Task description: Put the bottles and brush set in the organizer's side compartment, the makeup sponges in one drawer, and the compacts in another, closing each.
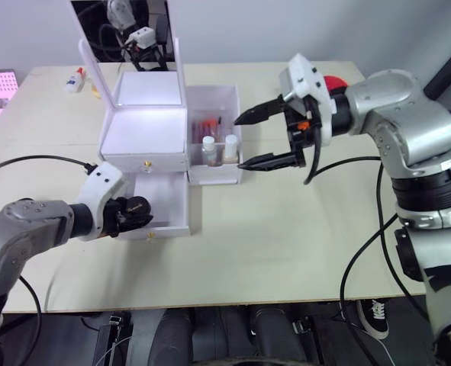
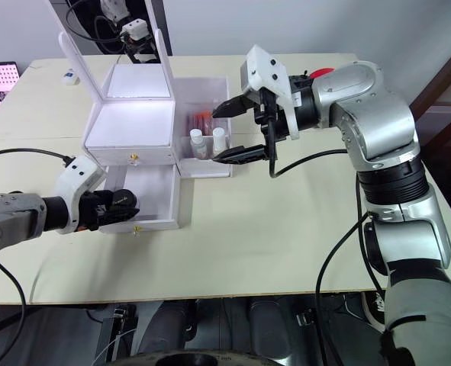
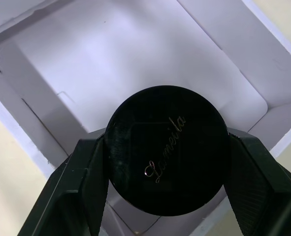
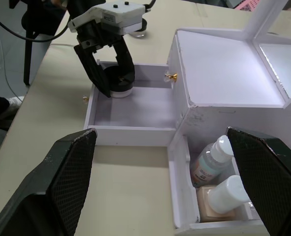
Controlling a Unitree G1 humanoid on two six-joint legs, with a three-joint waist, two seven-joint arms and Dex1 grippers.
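While the left claw (image 1: 133, 212) pinches the black compact (image 3: 167, 150) over the open lower drawer (image 1: 172, 200), and the right claw (image 1: 267, 137) hangs spread beside the bottles (image 1: 218, 148), a tilted release could leave the compact on the drawer's rim.

organizer (image 1: 145, 137): white, small gold drawer knobs
open drawer (image 4: 130, 115): white, pale lilac inside
compact (image 3: 167, 150): glossy black, thin gold cursive lettering
bottles (image 4: 211, 162): white caps, one pale green, one beige
tabletop (image 1: 286, 244): cream
left gripper (image 1: 133, 213): black
right gripper (image 1: 267, 137): black, white housing
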